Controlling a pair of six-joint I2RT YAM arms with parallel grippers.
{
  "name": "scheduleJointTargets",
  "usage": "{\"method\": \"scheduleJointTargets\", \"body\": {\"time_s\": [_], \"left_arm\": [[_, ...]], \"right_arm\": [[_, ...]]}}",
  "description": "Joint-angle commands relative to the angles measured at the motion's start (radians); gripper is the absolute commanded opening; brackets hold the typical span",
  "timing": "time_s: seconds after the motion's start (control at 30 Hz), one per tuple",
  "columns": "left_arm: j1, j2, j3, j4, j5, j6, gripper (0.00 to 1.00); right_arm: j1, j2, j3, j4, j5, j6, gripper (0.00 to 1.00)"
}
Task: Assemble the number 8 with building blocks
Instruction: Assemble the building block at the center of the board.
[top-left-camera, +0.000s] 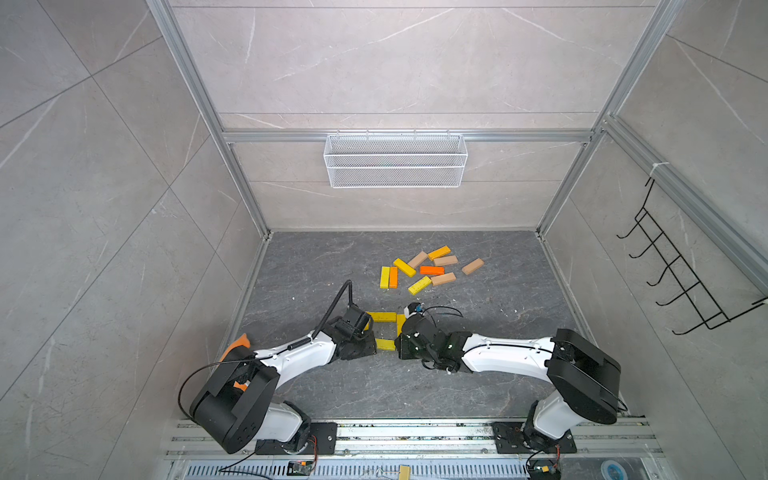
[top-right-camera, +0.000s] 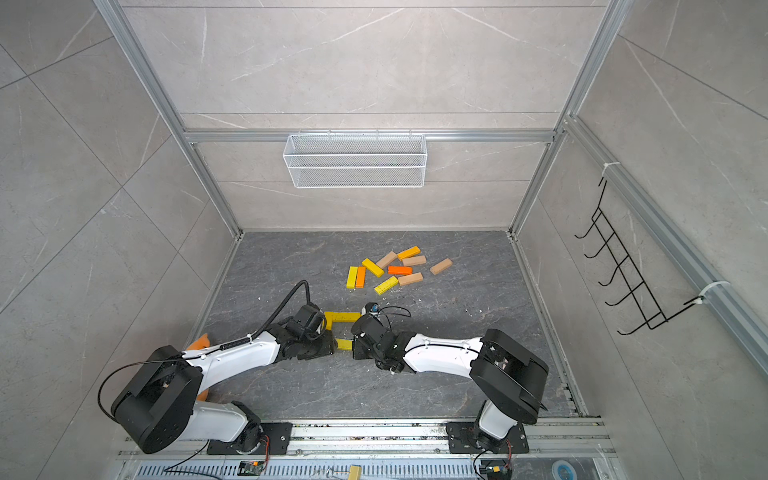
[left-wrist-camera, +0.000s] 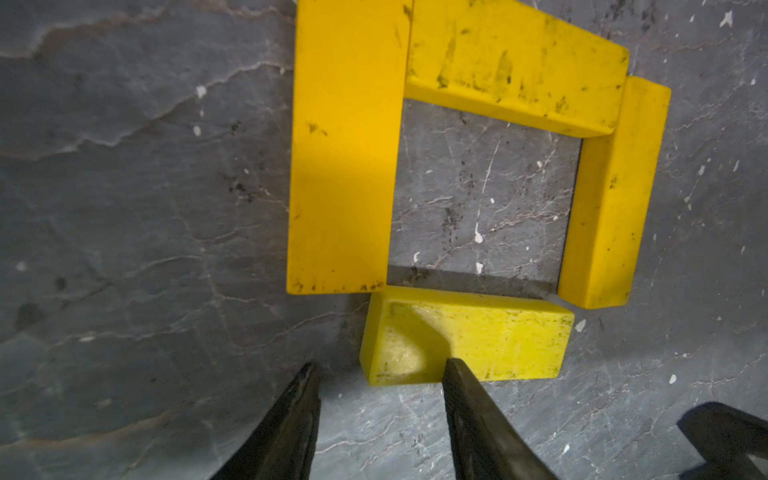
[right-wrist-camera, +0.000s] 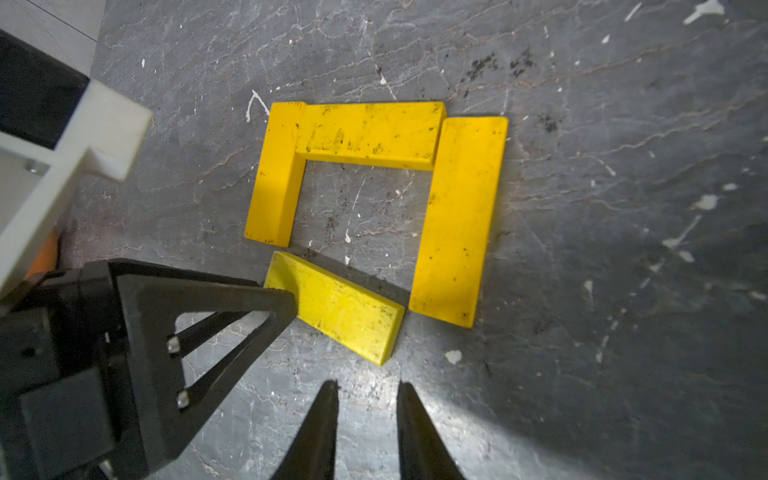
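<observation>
1. in both top views, four yellow building blocks (top-left-camera: 381, 316) lie as a small square on the dark table (top-left-camera: 478, 374), between the two wrists. the spare blocks (top-left-camera: 428, 270) lie scattered farther back, close together, some touching. the wrists hide their own fingers, so neither pincer can be read from above, and the near bar (top-left-camera: 385, 344) shows only as a stub. only these views show that just one ring of the 8 exists, and that an orange plush fish (top-left-camera: 241, 343) lies by the left arm.
2. in the left wrist view, the left gripper (left-wrist-camera: 380, 365) is spread and empty, with one fingertip (left-wrist-camera: 453, 370) over the near bar's end. a one-finger push there would likely swing the bar rather than slide it, or drive it into the uprights (left-wrist-camera: 340, 145) and shift them. this view barely shows the slant.
3. in the right wrist view, the right gripper (right-wrist-camera: 365, 386) has a narrow gap between its fingers and holds nothing, just short of the bar's free corner. only here is the slant plain, with the left fingertip touching the bar's end. if both arms press together, the bar could pop up or the close grippers could collide.
</observation>
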Motion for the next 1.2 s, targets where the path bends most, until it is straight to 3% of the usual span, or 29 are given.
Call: {"method": "scheduleJointTargets", "body": {"time_s": [0.0, 0.43, 0.73, 1.17], "left_arm": [[0.005, 0.012, 0.028, 0.019, 0.044, 0.017, 0.52], [0.003, -0.035, 0.02, 0.016, 0.09, 0.006, 0.51], [-0.071, -0.042, 0.007, 0.015, 0.11, -0.017, 0.48], [-0.111, 0.048, 0.018, 0.151, 0.177, -0.071, 0.48]], "right_arm": [[0.004, -0.025, -0.004, -0.025, 0.022, 0.005, 0.28], [0.004, -0.012, -0.007, -0.017, 0.02, 0.009, 0.28], [0.005, -0.028, -0.012, -0.031, 0.04, 0.004, 0.28], [-0.009, -0.106, -0.066, -0.078, 0.101, 0.01, 0.27]]}}
